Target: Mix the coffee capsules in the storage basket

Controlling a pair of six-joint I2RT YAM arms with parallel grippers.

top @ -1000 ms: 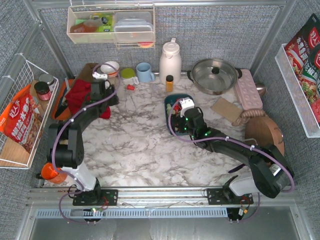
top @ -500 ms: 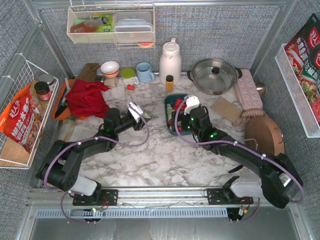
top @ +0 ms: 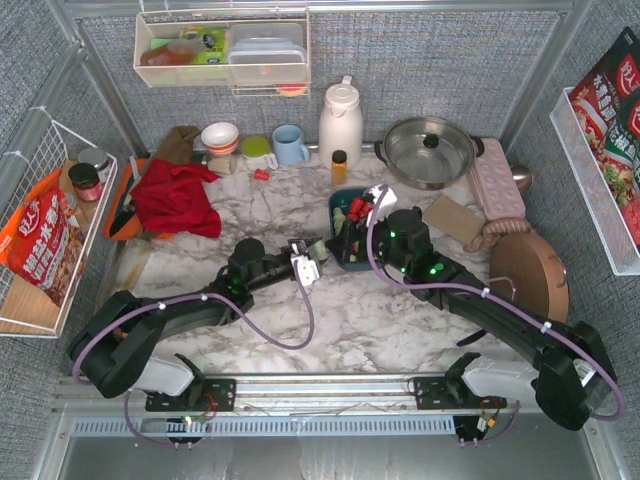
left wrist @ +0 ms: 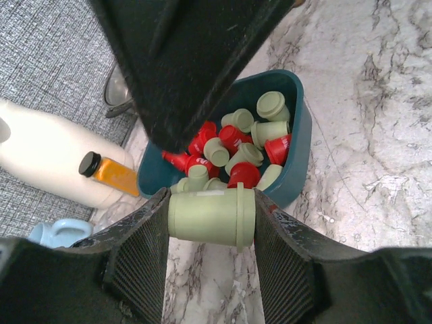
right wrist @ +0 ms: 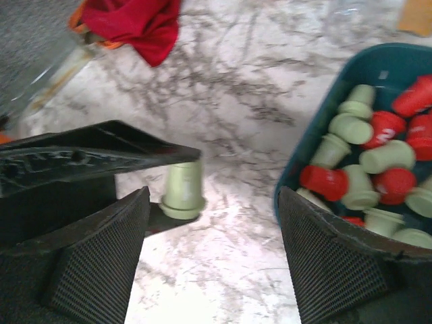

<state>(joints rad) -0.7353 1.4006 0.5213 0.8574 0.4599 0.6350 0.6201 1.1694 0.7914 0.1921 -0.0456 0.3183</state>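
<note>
Left fingers (left wrist: 138,270) clamp pale green capsule (left wrist: 211,217) near storage basket (left wrist: 298,158).

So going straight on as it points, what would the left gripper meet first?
Likely the right gripper's fingers, just beyond the pale green capsule the left gripper holds; depth unclear.

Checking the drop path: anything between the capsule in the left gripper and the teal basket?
The right gripper's fingertip lies between the pale green plastic capsule in the left gripper and the near rim of the dark teal plastic basket. The open right gripper hangs over part of the basket.
</note>
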